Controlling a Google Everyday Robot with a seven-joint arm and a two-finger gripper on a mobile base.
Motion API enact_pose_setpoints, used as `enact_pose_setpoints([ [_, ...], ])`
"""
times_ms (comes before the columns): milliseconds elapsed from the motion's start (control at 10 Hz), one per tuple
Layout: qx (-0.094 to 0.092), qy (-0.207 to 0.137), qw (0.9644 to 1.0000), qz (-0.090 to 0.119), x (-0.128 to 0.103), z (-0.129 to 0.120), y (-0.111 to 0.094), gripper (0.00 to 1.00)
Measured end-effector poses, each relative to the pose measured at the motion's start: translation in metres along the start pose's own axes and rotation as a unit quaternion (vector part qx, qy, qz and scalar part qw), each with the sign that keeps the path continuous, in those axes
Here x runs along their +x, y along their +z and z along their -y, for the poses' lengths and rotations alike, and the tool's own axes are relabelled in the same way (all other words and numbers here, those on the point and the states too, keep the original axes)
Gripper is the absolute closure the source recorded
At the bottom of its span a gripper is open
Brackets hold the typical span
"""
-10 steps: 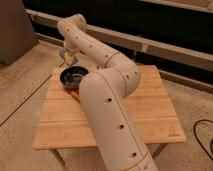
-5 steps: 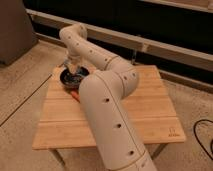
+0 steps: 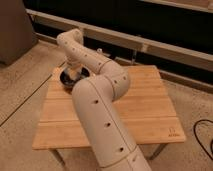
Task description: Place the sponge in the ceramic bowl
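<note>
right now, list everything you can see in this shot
table: one, light wood, middle of the floor
ceramic bowl: one, dark, table's far left corner, partly under the arm
small bottle: one, clear, table's far edge behind the arm
sponge: one, pale, in the gripper at the bowl
cable: one, black, floor at right
arm: one, white, reaching across the table to the bowl
gripper: one, down at the bowl, shut, mostly hidden

The hand [image 3: 74, 74] has sunk (arm folding) — to the ceramic bowl [image 3: 64, 80].
</note>
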Motion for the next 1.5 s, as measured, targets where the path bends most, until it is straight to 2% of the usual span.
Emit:
enact_pose_setpoints([
  [400,-0.015,-0.027,0.9989,-0.035,0.001,-0.009,0.018,0.99],
  [500,-0.020,-0.033,0.9985,-0.039,-0.001,-0.012,0.021,0.92],
  [1100,-0.029,-0.039,0.9978,-0.045,-0.003,-0.011,0.022,0.30],
  [1200,-0.030,-0.039,0.9978,-0.045,-0.002,-0.011,0.021,0.25],
  [1500,-0.033,-0.035,0.9978,-0.045,-0.002,-0.010,0.021,0.25],
])
